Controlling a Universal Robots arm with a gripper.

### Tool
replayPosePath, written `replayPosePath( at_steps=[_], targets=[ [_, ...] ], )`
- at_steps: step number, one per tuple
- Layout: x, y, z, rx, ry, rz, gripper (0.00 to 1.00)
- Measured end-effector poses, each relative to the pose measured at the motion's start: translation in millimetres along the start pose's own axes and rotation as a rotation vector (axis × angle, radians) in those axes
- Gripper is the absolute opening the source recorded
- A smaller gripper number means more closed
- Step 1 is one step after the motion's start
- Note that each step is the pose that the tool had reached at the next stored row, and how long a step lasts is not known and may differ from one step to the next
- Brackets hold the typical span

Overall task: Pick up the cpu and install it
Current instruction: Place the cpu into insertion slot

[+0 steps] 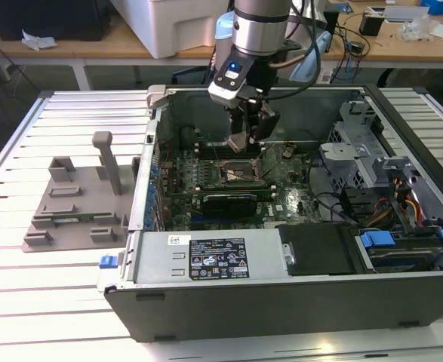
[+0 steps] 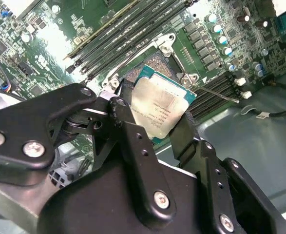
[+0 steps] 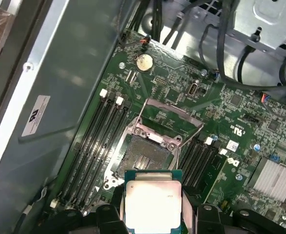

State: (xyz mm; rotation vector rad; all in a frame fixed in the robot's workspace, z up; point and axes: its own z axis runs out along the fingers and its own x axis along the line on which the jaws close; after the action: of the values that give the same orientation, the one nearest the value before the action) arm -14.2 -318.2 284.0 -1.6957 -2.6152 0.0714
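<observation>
**Spotter one:** Grey steel is surrounding your work: the computer case (image 1: 281, 298) is lying open on the slatted table (image 1: 25, 302), and the green motherboard (image 1: 293, 197) is facing up inside it.

**Spotter two:** Your gripper (image 1: 245, 137) is hanging inside the case, above the middle of that board. In the second wrist view its black fingers (image 2: 125, 114) are clamping two opposite edges of the cpu (image 2: 160, 109), so you are carrying the chip, silver lid up.

**Spotter one:** The picking up is looking done to me, then, and you are working on the install. The cpu socket (image 3: 142, 155) is sitting bare between the memory slots (image 3: 91, 146), with its metal load frame (image 3: 169, 117) swung open beside it.

**Spotter two:** The chip is floating close to that socket and clear of it, not touching. Whether you are sitting squarely over it, I cannot tell.

**Spotter one:** Seating it is calling for care, I judge. You are needing the chip flat, its edges square with the socket's, and its corner marks matching. A tilted or forced drop is risking the fine contacts.
</observation>
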Motion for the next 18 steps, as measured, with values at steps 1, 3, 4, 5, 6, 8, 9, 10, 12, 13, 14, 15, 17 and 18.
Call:
replayPosePath(
  at_steps=[1,3,4,5,6,8,9,10,12,13,14,15,17,18],
  targets=[
    [0.0,0.0,0.0,0.0001,0.0003,0.009,0.55],
    [0.0,0.0,0.0,0.0004,0.0010,0.031,0.55],
    [0.0,0.0,0.0,0.0006,0.0014,0.042,0.55],
    [0.0,0.0,0.0,0.0006,0.0017,0.049,0.55],
    [0.0,0.0,0.0,0.0007,0.0020,0.057,0.55],
    [0.0,0.0,0.1,0.0009,0.0032,0.082,0.55],
    [0.0,0.0,0.1,0.0009,0.0035,0.088,0.55],
    [0.0,0.0,0.1,0.0009,0.0039,0.095,0.55],
    [0.0,0.0,0.1,0.0010,0.0049,0.116,0.55],
    [0.0,0.0,0.1,0.0011,0.0055,0.128,0.55],
    [0.0,0.0,0.1,0.0012,0.0060,0.138,0.55],
    [0.0,0.0,0.1,0.0013,0.0065,0.147,0.55],
    [0.0,0.0,0.2,0.0013,0.0071,0.160,0.55],
    [0.0,0.0,0.2,0.0013,0.0074,0.164,0.55]
  ],
)
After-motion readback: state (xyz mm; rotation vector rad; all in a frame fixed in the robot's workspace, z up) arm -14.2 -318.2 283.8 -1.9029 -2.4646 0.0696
